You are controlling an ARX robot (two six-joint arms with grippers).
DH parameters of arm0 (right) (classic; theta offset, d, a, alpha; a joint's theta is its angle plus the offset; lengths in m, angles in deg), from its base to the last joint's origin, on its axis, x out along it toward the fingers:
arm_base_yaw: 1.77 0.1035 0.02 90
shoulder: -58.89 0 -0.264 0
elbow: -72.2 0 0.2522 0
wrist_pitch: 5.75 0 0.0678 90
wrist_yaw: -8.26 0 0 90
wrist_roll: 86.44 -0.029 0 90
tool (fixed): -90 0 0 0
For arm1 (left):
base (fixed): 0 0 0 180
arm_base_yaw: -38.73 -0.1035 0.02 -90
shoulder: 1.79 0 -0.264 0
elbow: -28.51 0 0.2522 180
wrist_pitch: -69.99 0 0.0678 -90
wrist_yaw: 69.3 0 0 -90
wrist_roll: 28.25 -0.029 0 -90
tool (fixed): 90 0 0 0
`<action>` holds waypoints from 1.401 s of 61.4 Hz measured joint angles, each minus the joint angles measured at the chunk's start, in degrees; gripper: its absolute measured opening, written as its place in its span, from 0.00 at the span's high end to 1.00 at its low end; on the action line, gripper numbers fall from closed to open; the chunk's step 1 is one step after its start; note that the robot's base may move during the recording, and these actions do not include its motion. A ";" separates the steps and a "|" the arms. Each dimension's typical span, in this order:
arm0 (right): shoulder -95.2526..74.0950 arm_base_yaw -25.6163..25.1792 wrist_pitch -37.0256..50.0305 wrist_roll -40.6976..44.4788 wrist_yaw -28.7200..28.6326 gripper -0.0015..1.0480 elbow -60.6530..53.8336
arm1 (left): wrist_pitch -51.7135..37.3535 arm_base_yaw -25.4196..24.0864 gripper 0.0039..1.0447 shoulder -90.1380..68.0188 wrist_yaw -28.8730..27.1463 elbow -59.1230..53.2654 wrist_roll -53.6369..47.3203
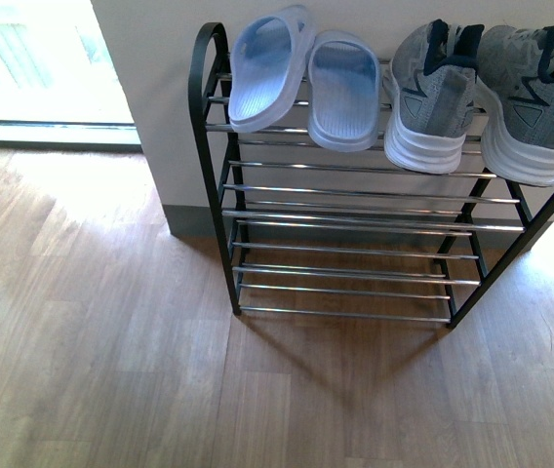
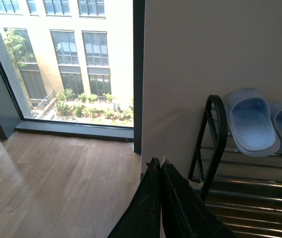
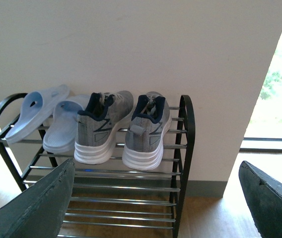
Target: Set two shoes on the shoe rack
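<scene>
The black-framed shoe rack (image 1: 211, 117) with chrome rods stands against a white wall. On its top tier lie two pale blue slide sandals (image 1: 301, 83) at the left and two grey mesh sneakers (image 1: 482, 97) with white soles at the right. All four also show in the right wrist view, the sandals (image 3: 46, 121) beside the sneakers (image 3: 123, 129). The left wrist view shows the rack's left end (image 2: 215, 144) and the sandals (image 2: 252, 124). My left gripper (image 2: 159, 162) is shut and empty near the rack's left end. My right gripper (image 3: 156, 198) is open and empty, facing the rack.
The rack's lower tiers (image 1: 345, 253) carry nothing. Wooden floor (image 1: 101, 341) spreads in front and to the left. A floor-to-ceiling window (image 2: 61, 64) is left of the wall, and another bright window (image 3: 275, 99) is to the right.
</scene>
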 joint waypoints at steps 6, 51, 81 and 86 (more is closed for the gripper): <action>0.00 0.00 0.00 0.00 0.00 0.09 0.00 | 2.05 -0.02 0.99 3.08 0.00 -0.96 0.00; 0.00 0.00 -0.02 0.02 0.00 0.09 0.00 | 18.84 -0.02 0.99 23.82 0.02 -3.61 -0.02; 0.00 0.00 -0.02 0.02 -0.02 0.09 0.00 | 32.81 -0.07 0.99 36.70 0.02 -3.58 -0.02; -0.04 0.00 -0.02 0.00 -0.13 0.09 0.00 | 32.87 -0.11 0.99 36.81 0.00 -3.58 -0.02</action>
